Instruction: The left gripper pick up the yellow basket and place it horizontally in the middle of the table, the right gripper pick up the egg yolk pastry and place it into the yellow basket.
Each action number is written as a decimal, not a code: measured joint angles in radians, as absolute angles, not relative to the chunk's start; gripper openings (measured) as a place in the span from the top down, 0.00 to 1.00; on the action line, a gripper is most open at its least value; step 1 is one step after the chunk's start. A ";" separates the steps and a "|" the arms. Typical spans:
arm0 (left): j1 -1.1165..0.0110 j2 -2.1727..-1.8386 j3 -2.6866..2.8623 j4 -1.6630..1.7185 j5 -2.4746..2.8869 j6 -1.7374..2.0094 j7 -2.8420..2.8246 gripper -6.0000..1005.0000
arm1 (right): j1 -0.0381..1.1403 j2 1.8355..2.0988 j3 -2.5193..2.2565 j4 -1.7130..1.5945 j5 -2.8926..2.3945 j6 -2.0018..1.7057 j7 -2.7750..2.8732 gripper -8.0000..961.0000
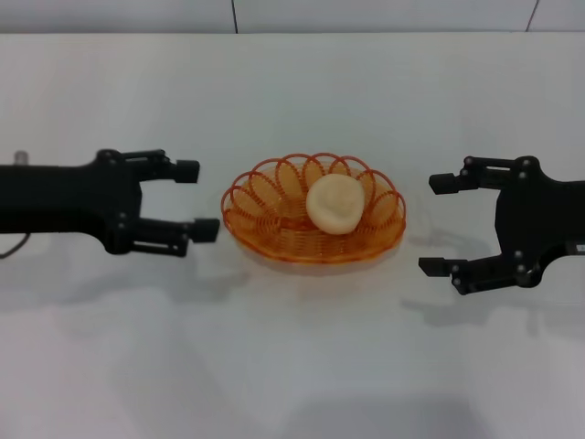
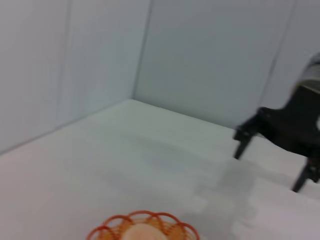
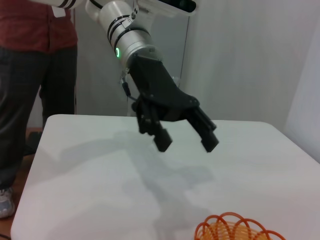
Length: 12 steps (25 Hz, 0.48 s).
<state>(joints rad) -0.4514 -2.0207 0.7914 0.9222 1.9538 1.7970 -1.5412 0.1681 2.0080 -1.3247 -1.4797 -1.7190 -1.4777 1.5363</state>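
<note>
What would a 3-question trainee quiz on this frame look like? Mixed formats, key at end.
1. True or false: the egg yolk pastry lies on the bare table.
2. Which is open? A) only the left hand B) only the right hand C) both
3. Fill in: the yellow basket sits ___ the two hands.

Key:
1. False; it is in the basket.
2. C
3. between, touched by neither
</note>
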 joint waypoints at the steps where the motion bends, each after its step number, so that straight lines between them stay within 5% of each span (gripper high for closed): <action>1: -0.454 -2.022 0.799 0.920 1.956 1.799 -1.540 0.12 | 0.168 2.008 -1.325 -1.479 -1.720 -1.477 1.536 0.11; 12: -0.459 -2.026 0.814 0.912 1.966 1.816 -1.537 0.12 | 0.169 2.008 -1.324 -1.483 -1.720 -1.481 1.540 0.11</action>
<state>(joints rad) -0.4587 -2.0263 0.8139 0.9125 1.9658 1.8163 -1.5368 0.1688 2.0080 -1.3243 -1.4831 -1.7197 -1.4815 1.5399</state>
